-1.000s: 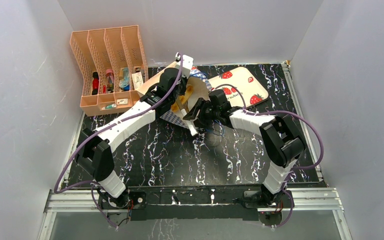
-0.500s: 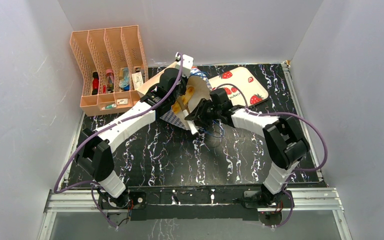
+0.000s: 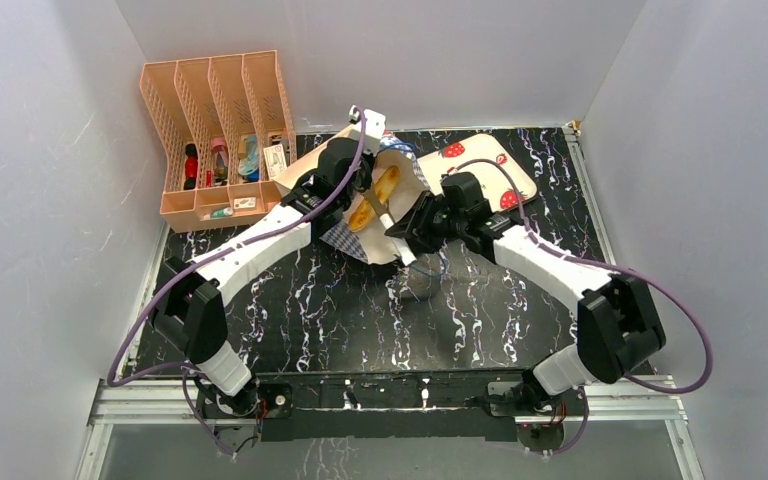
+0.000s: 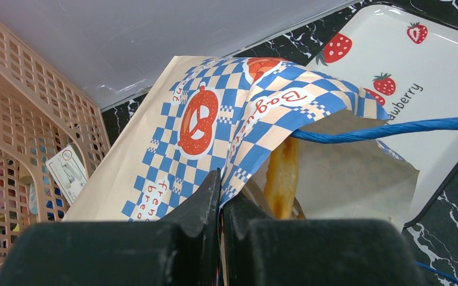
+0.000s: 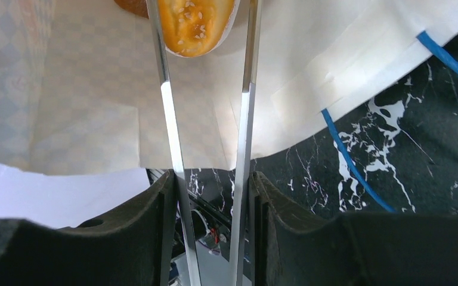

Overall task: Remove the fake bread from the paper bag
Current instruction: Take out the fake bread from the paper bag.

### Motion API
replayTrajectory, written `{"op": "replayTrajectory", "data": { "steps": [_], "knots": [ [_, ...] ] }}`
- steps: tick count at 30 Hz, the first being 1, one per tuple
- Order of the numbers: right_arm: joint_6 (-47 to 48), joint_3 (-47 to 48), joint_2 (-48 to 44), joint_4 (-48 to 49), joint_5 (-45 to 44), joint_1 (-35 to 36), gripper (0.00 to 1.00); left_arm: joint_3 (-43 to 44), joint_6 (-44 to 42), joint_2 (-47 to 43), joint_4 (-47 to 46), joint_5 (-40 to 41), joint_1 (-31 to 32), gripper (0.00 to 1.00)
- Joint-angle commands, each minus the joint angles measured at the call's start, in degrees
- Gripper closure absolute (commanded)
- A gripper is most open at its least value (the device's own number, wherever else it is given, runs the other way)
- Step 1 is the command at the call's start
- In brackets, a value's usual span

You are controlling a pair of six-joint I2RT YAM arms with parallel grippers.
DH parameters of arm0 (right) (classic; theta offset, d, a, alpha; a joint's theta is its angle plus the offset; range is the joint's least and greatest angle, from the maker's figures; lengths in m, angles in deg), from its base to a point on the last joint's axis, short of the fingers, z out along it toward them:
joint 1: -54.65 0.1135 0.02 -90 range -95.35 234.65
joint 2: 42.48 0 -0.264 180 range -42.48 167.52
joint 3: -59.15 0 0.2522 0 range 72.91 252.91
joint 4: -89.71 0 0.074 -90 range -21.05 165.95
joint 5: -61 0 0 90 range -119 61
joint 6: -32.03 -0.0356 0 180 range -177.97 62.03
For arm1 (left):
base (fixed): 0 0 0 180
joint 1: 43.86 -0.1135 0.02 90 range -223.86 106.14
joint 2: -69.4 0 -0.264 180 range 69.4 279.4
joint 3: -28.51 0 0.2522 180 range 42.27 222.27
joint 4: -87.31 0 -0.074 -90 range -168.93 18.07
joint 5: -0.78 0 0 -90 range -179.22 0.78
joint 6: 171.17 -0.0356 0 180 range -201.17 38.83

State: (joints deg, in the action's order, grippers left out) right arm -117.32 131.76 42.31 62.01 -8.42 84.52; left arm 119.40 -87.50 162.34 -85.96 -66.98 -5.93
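Note:
The paper bag [image 3: 307, 166] lies tilted at the back, its mouth open toward the right. My left gripper [image 4: 221, 180] is shut on the bag's checkered rim [image 4: 238, 128], holding the mouth open. A long orange-glazed loaf [image 4: 281, 174] shows inside, and also from above [image 3: 387, 183], with another orange piece [image 3: 363, 215] beside it. My right gripper [image 5: 210, 196] is shut on metal tongs [image 5: 168, 107], seen from above [image 3: 383, 214]. The tong arms reach into the bag and straddle the seeded end of the loaf [image 5: 197, 22]. The other bread pieces are hidden.
A peach file rack [image 3: 218, 130] with small items stands at the back left. A white strawberry tray [image 3: 487, 168] lies behind the bag on the right. The bag's blue cord handles [image 5: 347, 162] trail on the black marbled mat [image 3: 360, 310]. Grey walls close in three sides.
My right arm has stretched out, its elbow swinging right and toward the near edge. The tongs have moved up and to the right. The left gripper still holds the rim.

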Motion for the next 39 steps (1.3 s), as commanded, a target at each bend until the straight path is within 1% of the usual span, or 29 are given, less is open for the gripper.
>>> {"op": "replayTrajectory", "data": {
  "steps": [1,7,12,20,24,31,39],
  "knots": [
    [2.2,1.1,-6.1,-1.3,-2.5,-0.3,1.00,1.5,-0.5,-0.9,-2.2,1.6,-0.7,1.00],
    [3.8,-0.2,-13.5,-7.8,-4.3,-0.3,1.00,3.5,1.4,0.8,-1.6,1.6,-1.8,1.00],
    [5.2,-0.2,-20.4,-14.4,-7.8,-0.3,1.00,9.3,5.1,4.7,6.0,2.5,-3.4,1.00],
    [5.0,0.3,-28.1,-22.1,-12.2,-0.2,1.00,12.6,9.6,6.8,9.8,2.7,-5.1,1.00],
    [3.7,1.7,-31.3,-24.6,-16.3,-0.2,1.00,11.9,10.9,6.6,10.0,2.3,-5.5,1.00],
    [1.8,4.4,-32.9,-26.0,-24.3,-0.2,1.00,11.1,13.4,5.8,11.4,1.4,-6.6,1.00],
    [0.8,9.2,-28.2,-24.5,-32.5,-0.2,1.00,10.5,16.2,4.2,14.7,-0.8,-9.3,1.00]
  ]
}}
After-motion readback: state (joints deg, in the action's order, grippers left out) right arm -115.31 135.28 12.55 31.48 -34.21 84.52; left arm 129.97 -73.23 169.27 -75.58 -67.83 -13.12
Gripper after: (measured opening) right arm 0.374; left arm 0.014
